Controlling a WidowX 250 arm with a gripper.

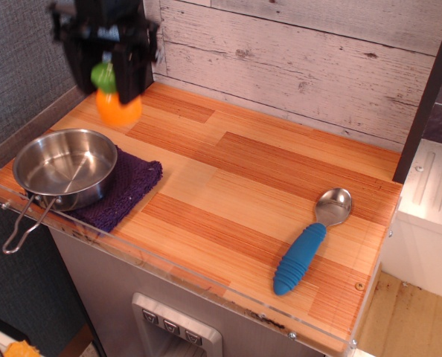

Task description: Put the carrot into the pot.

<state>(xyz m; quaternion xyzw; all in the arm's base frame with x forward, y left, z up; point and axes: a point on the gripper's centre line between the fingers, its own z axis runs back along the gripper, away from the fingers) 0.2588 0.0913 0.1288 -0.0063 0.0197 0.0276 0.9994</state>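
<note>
Wooden counter [280, 171]: my gripper [106, 74] clamps the carrot [117, 104] upright in the air, the pot [65, 167] lying below, front-left.

pot [63, 167]: mouth open, air above it free
gripper [109, 74]: holds carrot [117, 108] up in the air, near the pot's far rim
left side: low clear rail [27, 134] beside pot
spoon [310, 242]: well apart, right side
</note>
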